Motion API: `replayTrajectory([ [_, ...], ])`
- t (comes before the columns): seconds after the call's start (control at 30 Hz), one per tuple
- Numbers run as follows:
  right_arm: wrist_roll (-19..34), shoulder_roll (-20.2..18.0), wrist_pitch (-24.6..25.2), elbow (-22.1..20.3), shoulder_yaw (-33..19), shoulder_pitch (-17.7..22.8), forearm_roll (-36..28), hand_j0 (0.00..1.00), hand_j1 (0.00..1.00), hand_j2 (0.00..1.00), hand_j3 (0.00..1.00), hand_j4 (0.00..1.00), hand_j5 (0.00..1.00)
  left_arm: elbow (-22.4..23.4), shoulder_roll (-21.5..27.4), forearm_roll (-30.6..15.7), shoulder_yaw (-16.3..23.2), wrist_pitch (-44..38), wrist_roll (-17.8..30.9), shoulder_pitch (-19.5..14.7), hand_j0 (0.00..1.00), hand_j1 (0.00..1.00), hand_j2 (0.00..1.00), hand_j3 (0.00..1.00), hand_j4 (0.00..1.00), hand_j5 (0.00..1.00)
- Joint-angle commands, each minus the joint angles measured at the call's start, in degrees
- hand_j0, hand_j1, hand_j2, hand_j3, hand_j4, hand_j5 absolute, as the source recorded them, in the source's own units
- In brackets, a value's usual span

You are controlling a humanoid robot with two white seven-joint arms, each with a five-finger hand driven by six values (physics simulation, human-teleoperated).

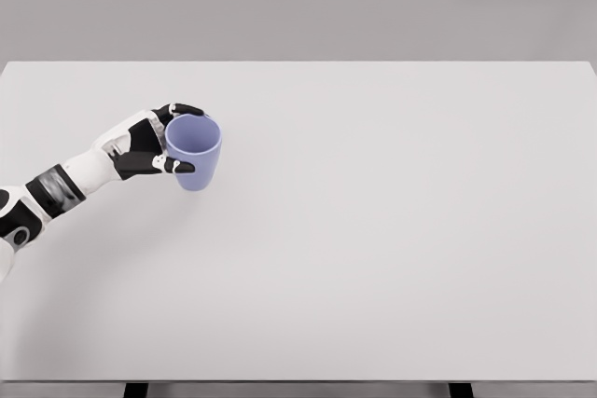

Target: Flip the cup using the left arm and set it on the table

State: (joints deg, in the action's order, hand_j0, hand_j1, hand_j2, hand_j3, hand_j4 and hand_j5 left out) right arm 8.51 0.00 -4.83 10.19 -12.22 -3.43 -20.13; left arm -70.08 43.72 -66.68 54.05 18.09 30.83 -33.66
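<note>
Plain grey wall backs a wide white table [392,258] that fills nearly the whole head view. On its left part stands a lavender cup [194,154], mouth up and tilted a little toward the camera, so that the inside of the rim shows. No handle can be seen from here.

From the lower left comes the left arm, and the left hand [149,144] is wrapped on the cup from its left side. Its fingers [183,109] curl over the far rim while the thumb presses the near wall, so the cup is clasped between them. Taking it at the side just under the rim leaves the base free, which suits a turn of the wrist and a set-down on the base.

Since the opening already faces upward, the flip looks done or close to done. Whether the base touches the table or hangs just above it cannot be told, as no clear shadow gap shows. What seems left is to level the cup, settle it flat and let go without knocking it over.

Nothing of the right arm appears.
</note>
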Motion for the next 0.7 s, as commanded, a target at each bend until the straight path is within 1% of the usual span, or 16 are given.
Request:
replayTrajectory([
  [0.0, 0.0, 0.0, 0.0, 0.0, 0.0, 0.0, 0.0, 1.00, 1.00, 1.00, 1.00, 1.00, 1.00, 0.0, 0.1, -0.3, -0.1, 0.0, 0.0, 0.0, 0.77, 0.77, 0.77, 0.77, 0.77, 0.77],
  [0.17, 0.0, 0.0, 0.0, 0.0, 0.0, 0.0, 0.0, 1.00, 1.00, 1.00, 1.00, 1.00, 1.00, 0.0, 0.1, -0.3, -0.1, 0.0, 0.0, 0.2, 0.86, 0.86, 0.86, 0.86, 0.86, 0.86],
  [0.43, 0.0, 0.0, 0.0, 0.0, 0.0, 0.0, 0.0, 1.00, 1.00, 1.00, 1.00, 1.00, 1.00, 0.0, 0.2, -0.3, 0.0, 0.0, 0.0, 0.3, 0.93, 0.93, 0.93, 0.93, 0.93, 0.93],
  [0.5, 0.0, 0.0, 0.0, 0.0, 0.0, 0.0, 0.0, 1.00, 1.00, 1.00, 1.00, 1.00, 1.00, 0.0, 0.4, -0.3, 0.0, 0.0, 0.1, 0.3, 1.00, 1.00, 1.00, 1.00, 1.00, 1.00],
  [0.67, 0.0, 0.0, 0.0, 0.0, 0.0, 0.0, 0.0, 1.00, 1.00, 1.00, 1.00, 1.00, 1.00, -0.1, 0.5, -0.3, 0.0, 0.0, 0.1, 0.3, 1.00, 1.00, 1.00, 1.00, 1.00, 1.00],
])
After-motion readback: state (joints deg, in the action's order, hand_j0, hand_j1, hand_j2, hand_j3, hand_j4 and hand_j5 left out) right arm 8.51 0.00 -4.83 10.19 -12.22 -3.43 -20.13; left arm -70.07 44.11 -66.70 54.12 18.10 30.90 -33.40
